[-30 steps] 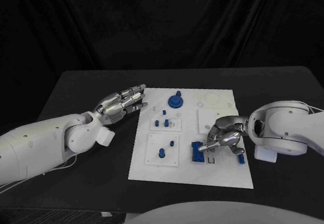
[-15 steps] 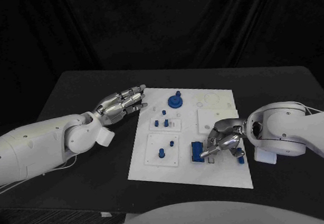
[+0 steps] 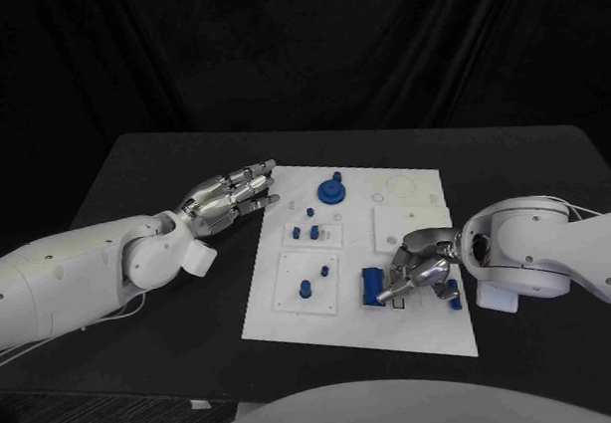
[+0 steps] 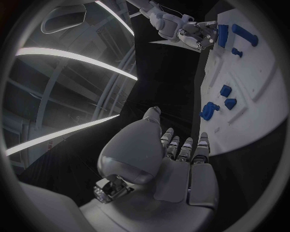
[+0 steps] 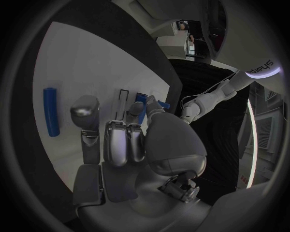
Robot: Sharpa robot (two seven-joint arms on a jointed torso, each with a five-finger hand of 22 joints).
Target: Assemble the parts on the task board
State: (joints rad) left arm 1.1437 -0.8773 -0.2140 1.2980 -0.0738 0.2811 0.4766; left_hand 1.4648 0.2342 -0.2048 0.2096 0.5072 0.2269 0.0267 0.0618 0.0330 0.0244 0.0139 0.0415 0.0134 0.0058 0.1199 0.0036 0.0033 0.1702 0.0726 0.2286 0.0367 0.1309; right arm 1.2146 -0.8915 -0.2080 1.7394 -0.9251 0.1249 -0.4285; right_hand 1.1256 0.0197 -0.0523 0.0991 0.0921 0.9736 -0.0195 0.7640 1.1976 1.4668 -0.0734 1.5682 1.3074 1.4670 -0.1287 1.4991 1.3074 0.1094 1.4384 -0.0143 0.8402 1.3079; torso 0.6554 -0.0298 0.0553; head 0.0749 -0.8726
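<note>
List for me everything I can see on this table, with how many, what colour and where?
Table: one, black, under everything.
Task board: one, white, flat in the middle of the table.
Round part: one, blue, at the board's far edge.
Small parts: a few, blue, standing in the panels on the board's left half; too small to count surely.
Blue block: one, blue, near the board's middle, at the right hand's fingertips.
Left hand: one, silver, at the board's far left corner, holding nothing.
Right hand: one, silver, over the board's right half, fingers curled by the blue block; whether it grips anything is unclear.
</note>
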